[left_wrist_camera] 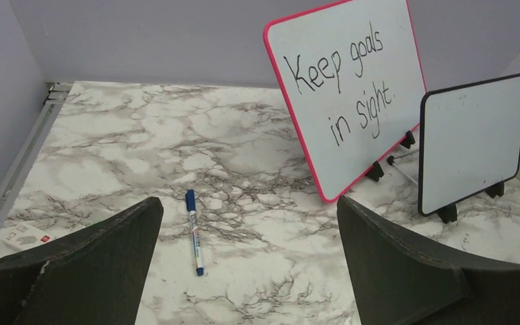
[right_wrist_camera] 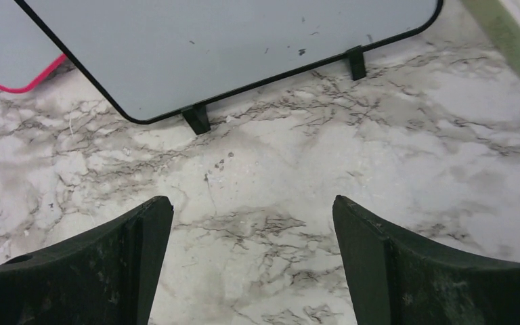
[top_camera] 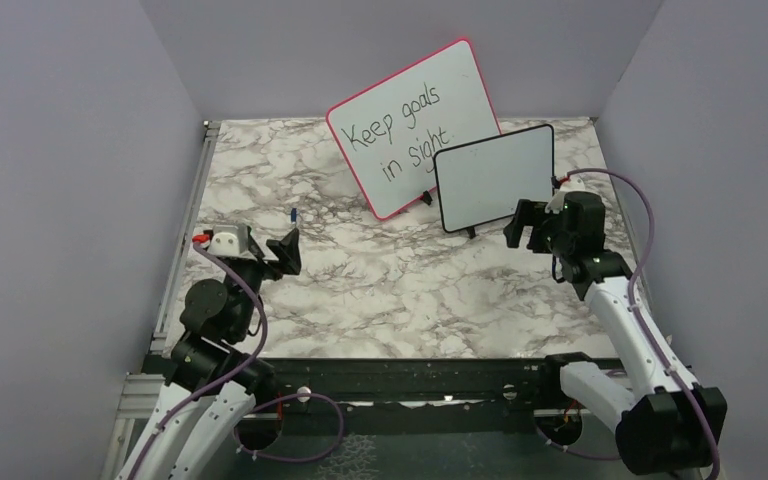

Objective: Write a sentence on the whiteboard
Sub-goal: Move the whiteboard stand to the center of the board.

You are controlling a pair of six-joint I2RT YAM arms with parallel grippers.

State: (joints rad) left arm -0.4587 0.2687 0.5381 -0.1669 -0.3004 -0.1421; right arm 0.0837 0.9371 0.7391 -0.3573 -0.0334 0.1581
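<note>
Marbled white tabletop (top_camera: 390, 300): the small black-framed whiteboard (top_camera: 495, 178) stands blank near its far right edge; left claw (left_wrist_camera: 249, 210) and right claw (right_wrist_camera: 252, 206) gape empty. The flat-lying thin blue marker pen (left_wrist_camera: 193, 230) may skid; writing pressure could topple the board.

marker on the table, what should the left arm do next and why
Probably lower the left gripper toward the marker and close on it: its jaws stand open and empty, the marker lies loose on the table just ahead, and the whiteboard is blank.
</note>
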